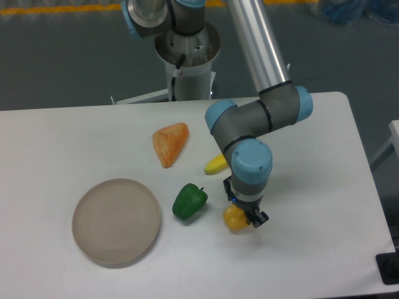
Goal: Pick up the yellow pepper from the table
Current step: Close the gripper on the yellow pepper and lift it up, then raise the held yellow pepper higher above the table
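Pincer (244,210) is down at the yellow pepper (235,218), pointing straight at the counter (324,187). Wrist body covers most of the pepper from above; only its lower-left part shows, yellow-orange, lumpy. One dark finger (258,218) is visible just right of the pepper, touching it. The other finger is hidden behind the wrist and pepper. Cannot tell if the pincer is closed on the pepper or just straddling it: the gap is not visible from this view. Pepper looks to be sitting on the counter, front-right of centre; no clear shadow gap under it, but that is hard to judge.

Green pepper (189,201) lies just left of the yellow one, apart from it, stem up. Banana (216,164) is behind the pincer, mostly hidden by the arm's elbow section (252,121); only its left end shows. Orange wedge-shaped toy (169,144), like a carrot chunk or papaya slice, sits further back and left, well apart from the peppers. Round grey-beige plate (116,222) is at front-left, nothing on it. Arm base (186,53) stands behind the counter's far edge, with the silver upper link running down to the right.
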